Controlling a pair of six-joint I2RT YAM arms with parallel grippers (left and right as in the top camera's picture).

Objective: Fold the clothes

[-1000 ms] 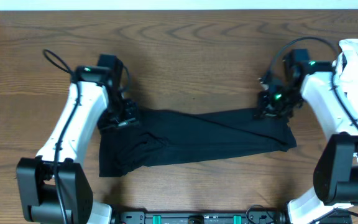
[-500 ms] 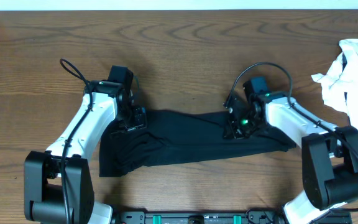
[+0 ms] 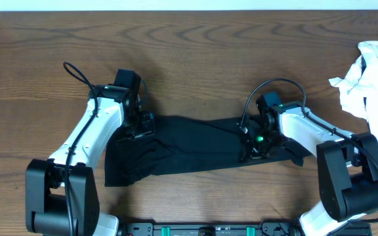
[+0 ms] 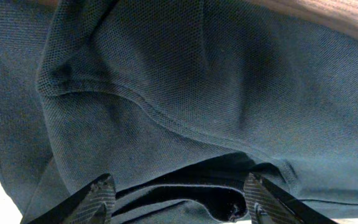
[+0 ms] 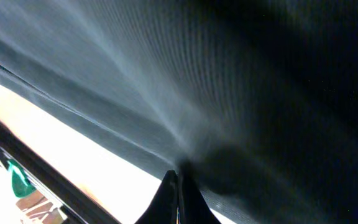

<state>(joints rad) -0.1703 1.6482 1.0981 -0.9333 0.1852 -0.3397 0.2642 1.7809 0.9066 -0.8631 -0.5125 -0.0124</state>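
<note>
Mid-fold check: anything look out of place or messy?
The black T-shirt lies as a slanted strip, its left end bunched and wrinkled rather than flat. A white garment sits crumpled at the far right, partly out of frame.

Shirt fills the view, a seam curving across it. Gripper fingertips stand apart at 5 and 7 o'clock. Table shows at 1 o'clock.
</note>
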